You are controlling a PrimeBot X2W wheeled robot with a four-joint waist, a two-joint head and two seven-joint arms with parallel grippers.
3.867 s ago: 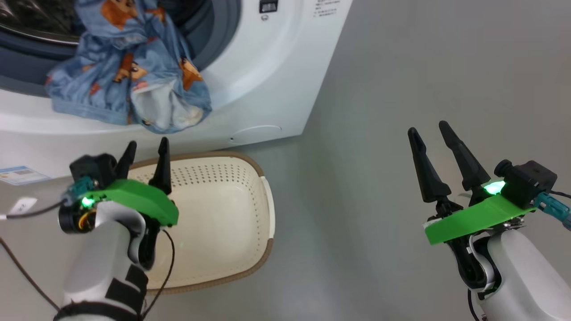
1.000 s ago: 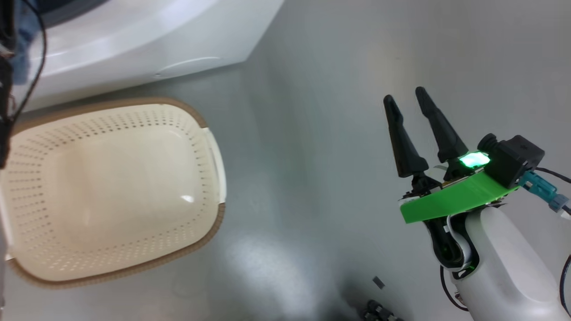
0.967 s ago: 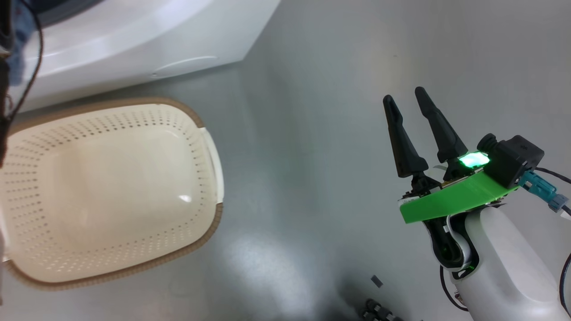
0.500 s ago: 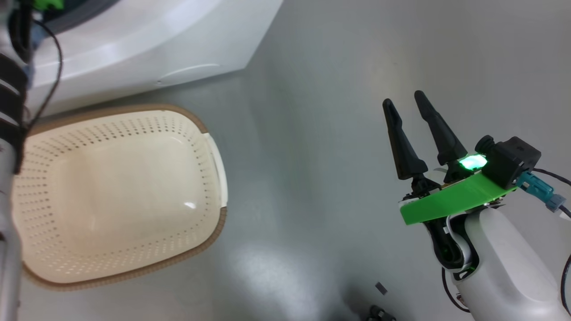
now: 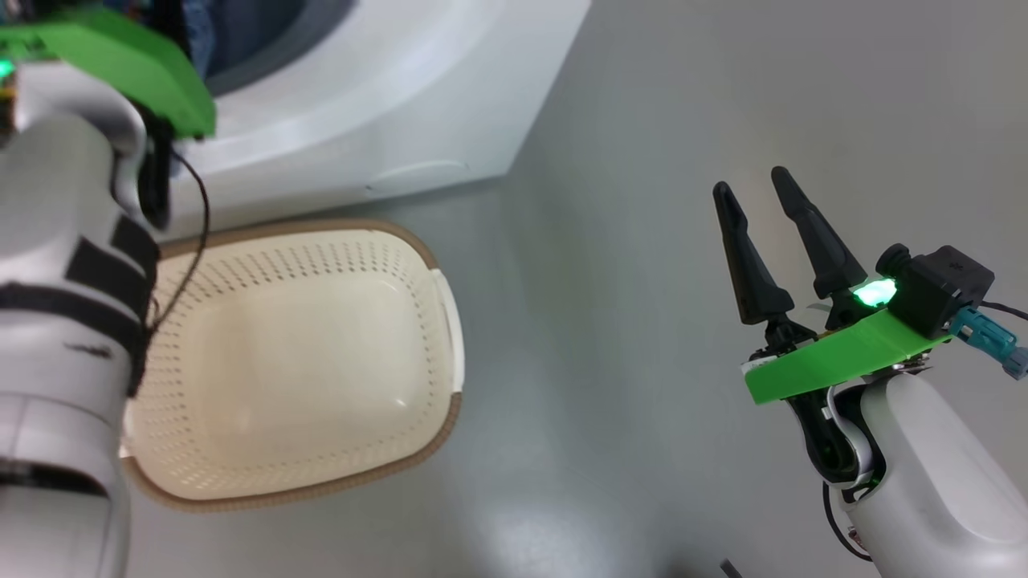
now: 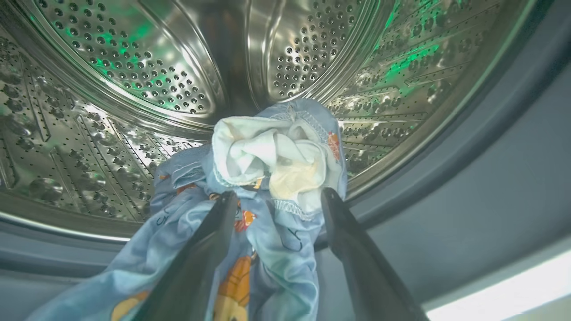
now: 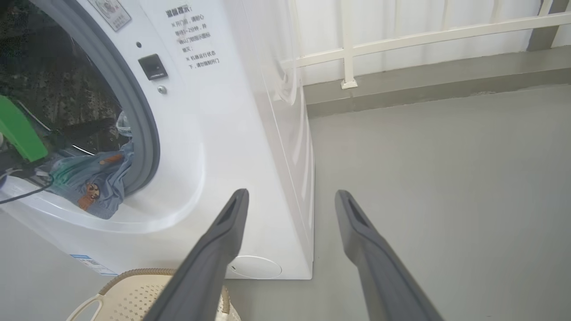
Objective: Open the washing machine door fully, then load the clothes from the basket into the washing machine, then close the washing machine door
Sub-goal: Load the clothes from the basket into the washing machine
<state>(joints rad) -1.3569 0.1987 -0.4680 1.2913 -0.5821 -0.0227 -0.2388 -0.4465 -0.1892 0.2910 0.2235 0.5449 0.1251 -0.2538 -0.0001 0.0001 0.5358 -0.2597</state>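
Observation:
In the left wrist view my left gripper (image 6: pixel 279 192) reaches into the steel drum (image 6: pixel 134 67) of the washing machine (image 5: pixel 401 96). Its fingers stand open, wide apart. The clothes (image 6: pixel 276 151), a blue bear-print bundle with a white lining, lie between and beyond them, trailing over the grey gasket (image 6: pixel 490 178). From the right wrist view the clothes (image 7: pixel 96 183) hang at the lower lip of the opening. The cream basket (image 5: pixel 305 361) sits empty on the floor before the machine. My right gripper (image 5: pixel 749 181) hovers open over bare floor, well to the right. The washing machine door is out of view.
My left forearm (image 5: pixel 64 265) rises along the basket's left side. Grey floor (image 5: pixel 626 321) spreads to the right of the machine. A white railing (image 7: pixel 401 40) and a low kerb run behind it. The round lower cap (image 7: pixel 254 266) sits near the machine's bottom corner.
My left gripper has moved and is still open, inside the drum. The head camera has shifted, with more of my left forearm in view. The right arm has moved a little.

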